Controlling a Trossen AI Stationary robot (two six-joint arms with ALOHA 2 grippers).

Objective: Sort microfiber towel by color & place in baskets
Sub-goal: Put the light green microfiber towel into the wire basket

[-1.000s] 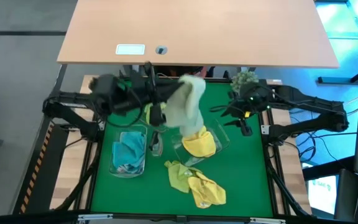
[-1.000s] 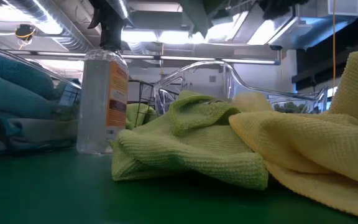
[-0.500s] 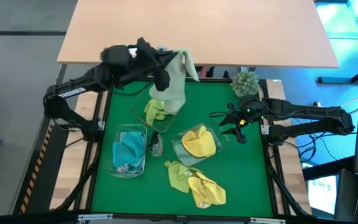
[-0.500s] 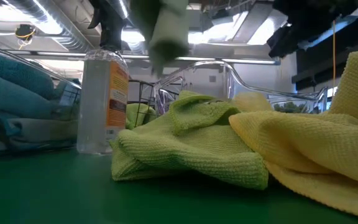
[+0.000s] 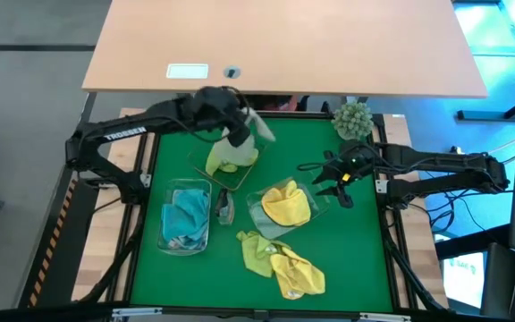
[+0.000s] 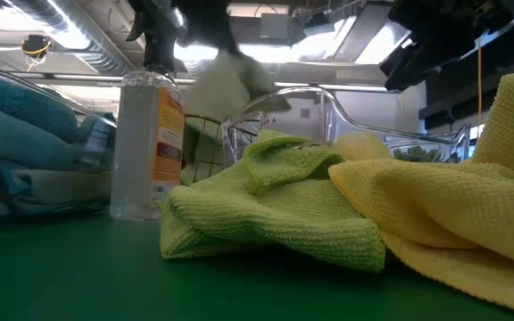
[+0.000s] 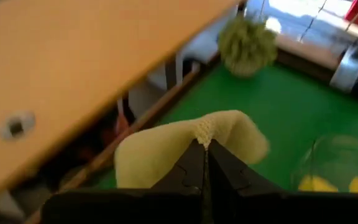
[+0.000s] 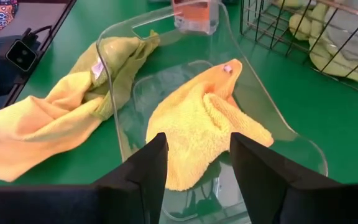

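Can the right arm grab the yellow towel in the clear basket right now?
Probably yes. The right pincer is open and hovers just beside the clear basket, whose top is open. Nothing covers the yellow towel inside it.

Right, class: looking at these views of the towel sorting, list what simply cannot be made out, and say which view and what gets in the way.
- Pale olive towel in the left gripper: motion blur in the high and low views hides its lower end, so whether it touches the wire basket is unclear.
- Left clear tub: cut off by the low view's edge.
- Bottle: label print too small to read.
- Right gripper: open, holding nothing; the low view shows only a dark blurred mass.
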